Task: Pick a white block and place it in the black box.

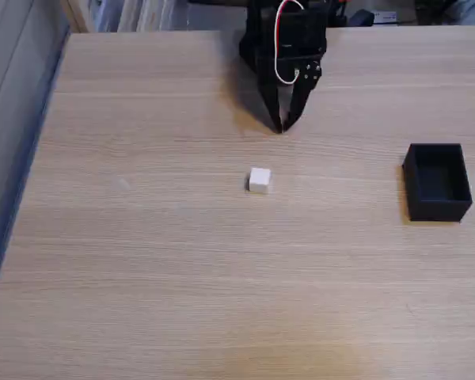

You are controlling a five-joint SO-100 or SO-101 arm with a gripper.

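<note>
A small white block [259, 180] rests on the wooden table near the middle of the fixed view. The black box [437, 182] stands at the right side with its open top up and nothing visible inside. My black gripper [283, 127], with red and white wires on it, hangs at the far middle of the table, pointing down. Its two fingers meet at the tips and hold nothing. The tips are a short way behind the white block and slightly to its right.
The wooden table [142, 277] has wide bare room in front and at the left. Its left edge [32, 158] runs along a grey-blue panel. Clutter lies beyond the far edge.
</note>
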